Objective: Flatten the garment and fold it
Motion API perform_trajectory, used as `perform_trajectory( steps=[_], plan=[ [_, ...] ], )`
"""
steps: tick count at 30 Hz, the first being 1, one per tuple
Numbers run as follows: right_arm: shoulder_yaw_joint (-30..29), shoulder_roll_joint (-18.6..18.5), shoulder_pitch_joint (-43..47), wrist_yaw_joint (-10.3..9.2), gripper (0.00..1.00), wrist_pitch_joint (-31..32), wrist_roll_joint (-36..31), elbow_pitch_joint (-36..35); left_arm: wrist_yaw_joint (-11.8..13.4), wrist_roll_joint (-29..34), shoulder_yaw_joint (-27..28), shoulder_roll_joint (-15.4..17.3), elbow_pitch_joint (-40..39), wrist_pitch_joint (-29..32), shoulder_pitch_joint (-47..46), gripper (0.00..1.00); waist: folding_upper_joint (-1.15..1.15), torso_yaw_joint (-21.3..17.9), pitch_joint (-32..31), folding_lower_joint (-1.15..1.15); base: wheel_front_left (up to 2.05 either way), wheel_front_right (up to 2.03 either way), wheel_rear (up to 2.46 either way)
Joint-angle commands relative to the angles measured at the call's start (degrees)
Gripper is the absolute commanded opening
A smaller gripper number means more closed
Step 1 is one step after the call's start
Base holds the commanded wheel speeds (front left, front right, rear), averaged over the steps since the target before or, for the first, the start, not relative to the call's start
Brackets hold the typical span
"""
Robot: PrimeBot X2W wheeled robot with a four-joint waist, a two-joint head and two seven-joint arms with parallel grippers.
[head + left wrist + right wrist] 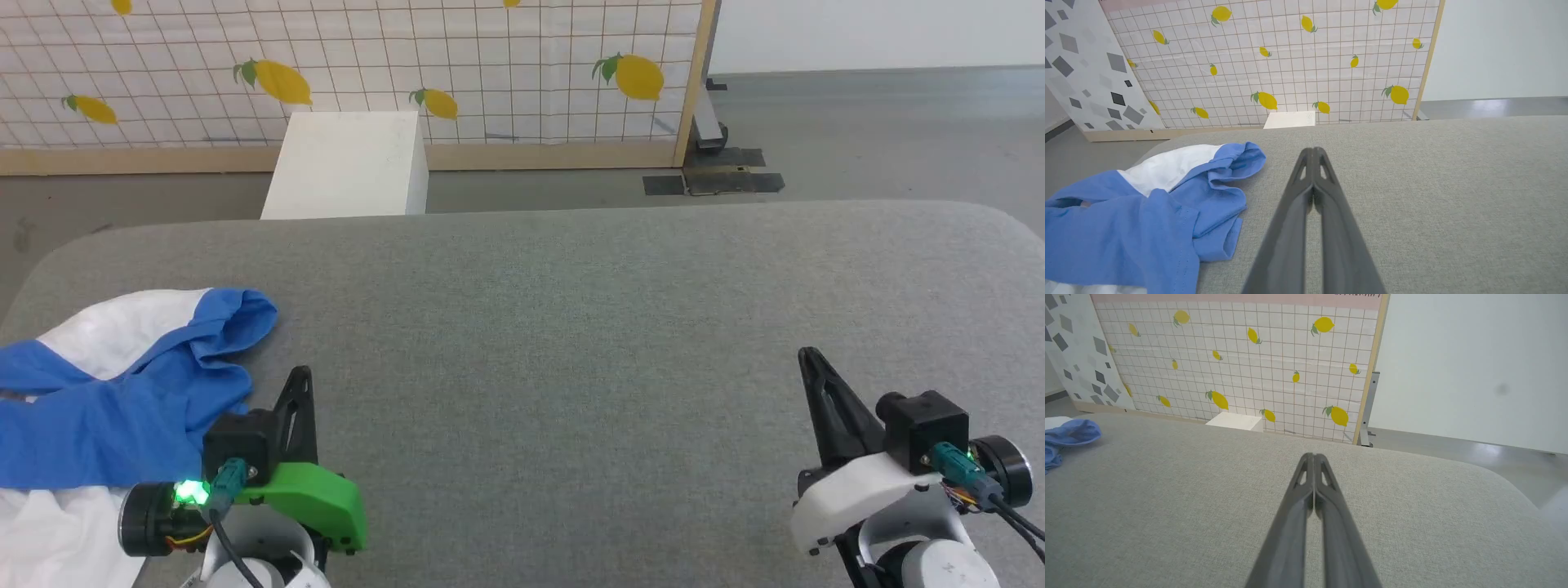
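A wide grey cloth-covered table with rounded corners spreads across the head view. Beyond the table's far edge stands a tall screen of white squares printed with yellow lemons, framed in pale wood. The shirt lies crumpled at the table's left end, near its front edge. Blue sleeve cloth is bunched on top, white body cloth shows behind and below it, and part of the shirt runs past the picture's edge. A white box sits on the floor just behind the table's far edge, toward its left end. The left gripper hovers over the table's front left part, just beside the shirt's folds nearest the table's middle. Its two dark fingers are pressed together on nothing and are clear of the cloth. The right gripper is over the table's front right part, well apart from the shirt, its fingers likewise clenched and empty.
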Motion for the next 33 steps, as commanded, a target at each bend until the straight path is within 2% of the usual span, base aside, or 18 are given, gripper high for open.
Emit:
perform_trajectory(
  steps=[1, 5, 6, 23, 33],
  plan=[
    [0.1, 0.0, 0.8, -0.09, 0.00, 0.0, -0.4, -0.3, -0.1, 0.6, 0.2, -0.3, -0.1, 0.1, 0.8, 0.00, 0.00, 0.0, 0.0, 0.00, 0.00, 0.00, 0.00],
    [0.1, 0.0, 0.8, -0.09, 0.00, 0.0, -0.4, -0.3, -0.1, 0.6, 0.2, -0.3, -0.1, 0.1, 0.8, 0.00, 0.00, 0.0, 0.0, 0.00, 0.00, 0.00, 0.00],
    [0.0, 0.0, 0.0, 0.00, 1.00, 0.0, 0.0, 0.0, 0.0, 0.0, 0.0, 0.0, 0.0, 0.0, 0.0, 1.00, 0.00, 0.0, 0.0, 0.00, 0.00, 0.00, 0.00],
    [-0.8, 0.0, 0.9, 0.00, 1.00, -1.7, 2.1, 1.1, 0.2, -1.1, -0.8, 0.0, 0.9, -1.7, 0.2, 1.00, 0.00, 0.3, 0.0, 0.00, 0.00, 0.00, 0.00],
    [-1.1, 0.0, 1.5, -0.01, 1.00, -2.9, 3.6, 1.9, 0.4, -1.9, -1.0, 0.0, 1.4, -2.9, 0.5, 1.00, 0.00, 2.1, 0.0, 0.00, 0.00, 0.00, 0.00]
  ],
)
